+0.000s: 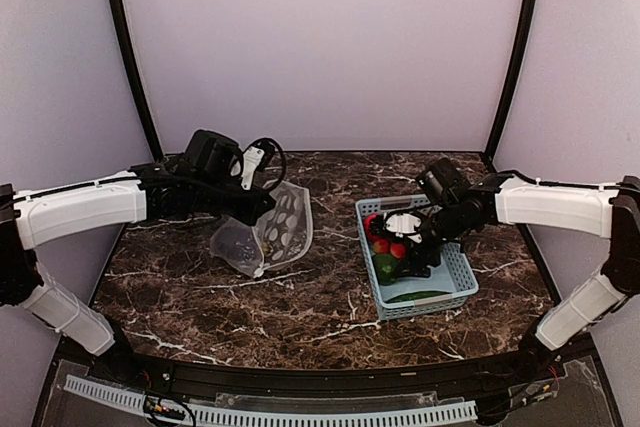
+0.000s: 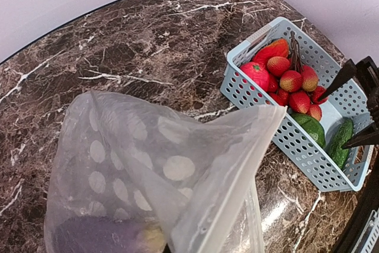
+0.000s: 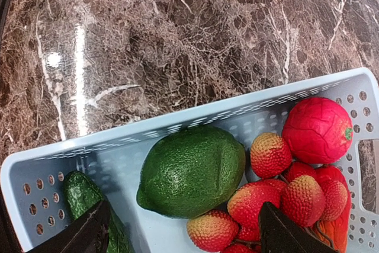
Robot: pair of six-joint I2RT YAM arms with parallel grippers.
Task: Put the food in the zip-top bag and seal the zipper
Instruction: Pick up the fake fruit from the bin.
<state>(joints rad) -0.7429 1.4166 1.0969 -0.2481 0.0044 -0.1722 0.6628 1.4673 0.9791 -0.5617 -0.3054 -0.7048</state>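
The zip-top bag (image 1: pixel 272 235), clear with white dots, hangs tilted over the table's left half. My left gripper (image 1: pixel 258 209) is shut on its upper edge. In the left wrist view the bag (image 2: pixel 136 170) covers my fingers, the zipper (image 2: pixel 234 188) strip runs along its folded mouth edge, and a dark purple eggplant (image 2: pixel 89 235) lies inside. My right gripper (image 3: pixel 183 235) stands open, over the basket (image 3: pixel 195 114) at about rim height. Its fingers (image 3: pixel 284 232) straddle a green lime (image 3: pixel 192 170) and red-yellow bumpy pieces (image 3: pixel 269 155). A green cucumber (image 3: pixel 80 194) lies by the left finger.
The light-blue slotted basket (image 1: pixel 460 282) sits right of centre, holding a round red fruit (image 3: pixel 317 128) and several more red pieces (image 2: pixel 290 81). Dark marble table (image 1: pixel 310 297) runs between bag and basket. Curved dark poles and pale walls ring the back.
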